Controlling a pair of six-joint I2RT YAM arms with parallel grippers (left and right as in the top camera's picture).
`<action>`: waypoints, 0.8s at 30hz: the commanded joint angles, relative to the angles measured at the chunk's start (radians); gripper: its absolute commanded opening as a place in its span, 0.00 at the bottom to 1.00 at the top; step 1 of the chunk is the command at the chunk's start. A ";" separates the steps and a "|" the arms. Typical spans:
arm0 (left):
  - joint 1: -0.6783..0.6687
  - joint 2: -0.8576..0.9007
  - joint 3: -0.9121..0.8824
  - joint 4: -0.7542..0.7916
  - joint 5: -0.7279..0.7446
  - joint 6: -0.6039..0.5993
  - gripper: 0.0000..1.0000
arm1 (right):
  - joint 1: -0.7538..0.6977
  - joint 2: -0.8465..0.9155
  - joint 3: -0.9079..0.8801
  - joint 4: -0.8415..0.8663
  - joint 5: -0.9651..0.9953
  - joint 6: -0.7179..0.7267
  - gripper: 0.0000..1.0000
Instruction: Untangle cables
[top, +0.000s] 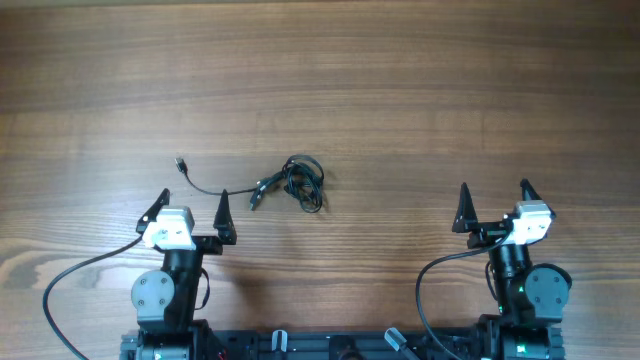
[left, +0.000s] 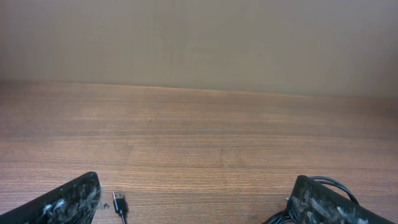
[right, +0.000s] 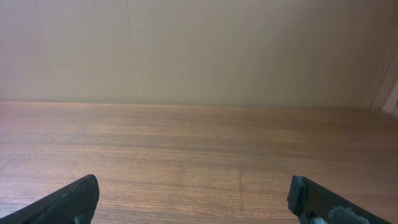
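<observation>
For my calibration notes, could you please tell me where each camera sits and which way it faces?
Overhead: fixed above, looking straight down on the table, the cables, and the open left gripper and right gripper.
Left wrist: low behind the left gripper, facing across the table toward the wall; its own fingers frame the view.
Right wrist: likewise behind the right gripper; its fingers, wood and wall only.
Shared: overhead and left wrist both show the cables' loose plug.
</observation>
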 joint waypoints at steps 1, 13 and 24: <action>0.005 -0.006 -0.009 0.000 -0.003 0.016 1.00 | 0.005 -0.008 -0.001 0.005 0.021 -0.018 1.00; 0.005 -0.006 0.002 0.003 0.005 -0.137 1.00 | 0.005 -0.008 -0.001 0.005 0.021 -0.018 1.00; 0.005 0.043 0.192 -0.106 0.024 -0.166 1.00 | 0.005 -0.008 -0.001 0.005 0.021 -0.018 1.00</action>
